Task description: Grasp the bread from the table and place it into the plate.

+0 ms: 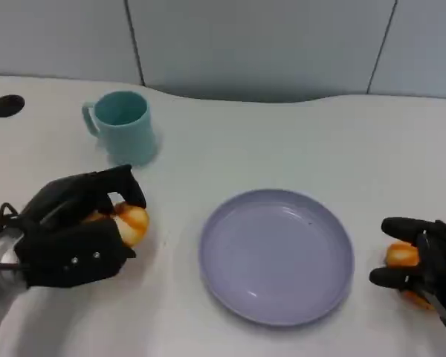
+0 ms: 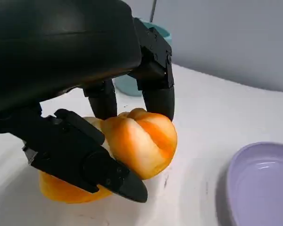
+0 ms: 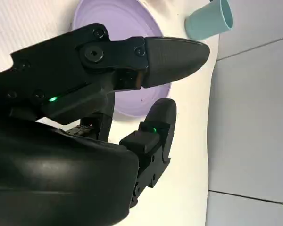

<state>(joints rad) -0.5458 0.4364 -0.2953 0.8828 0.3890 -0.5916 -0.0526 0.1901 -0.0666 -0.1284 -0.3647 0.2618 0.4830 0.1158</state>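
The bread (image 1: 131, 222), a glossy orange-and-cream bun, is at the left of the table, and my left hand (image 1: 74, 230) grips it. In the left wrist view my fingers (image 2: 158, 92) close over the bread (image 2: 141, 141) against the thumb below, low at the table top. The lilac plate (image 1: 276, 255) lies bare in the middle, to the right of the bread. My right hand (image 1: 424, 271) hovers at the right edge of the plate with an orange thing (image 1: 401, 255) among its fingers. Its fingers (image 3: 172, 54) stand apart in the right wrist view.
A teal mug (image 1: 123, 126) stands behind the left hand, near the table's far edge. A dark round hole (image 1: 7, 105) sits at the far left. The mug (image 3: 210, 21) and plate (image 3: 108, 19) lie beyond the right hand's fingers.
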